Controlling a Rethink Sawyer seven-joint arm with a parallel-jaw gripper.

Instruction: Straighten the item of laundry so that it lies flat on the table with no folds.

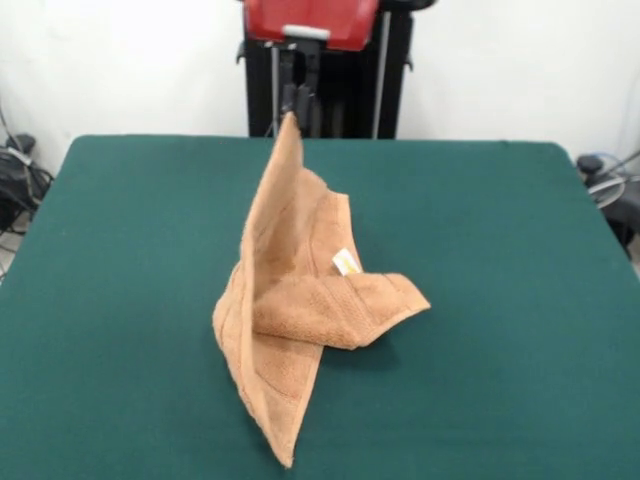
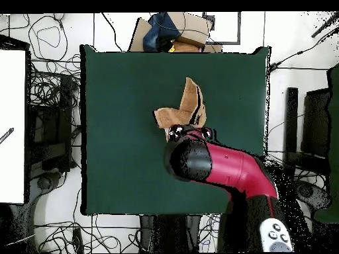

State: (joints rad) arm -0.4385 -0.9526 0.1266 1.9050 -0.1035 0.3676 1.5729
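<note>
The towel stands near the middle of the tabletop, one corner pulled up to a peak while the rest trails down toward the near edge. A lower flap is folded across the front, with the white label showing beside that fold. The tool sits right at the raised corner and appears pinched closed on it, since the cloth hangs from that point. In the overhead view the red arm covers the tool, and only part of the towel shows beyond it.

The main risk, as I judge it, is letting go from here: the raised cloth would likely collapse onto the folded flap and add creases. A sideways drag could pull the whole towel along without opening the fold. The hold is on a small corner, so the terry may also slip free early.
</note>
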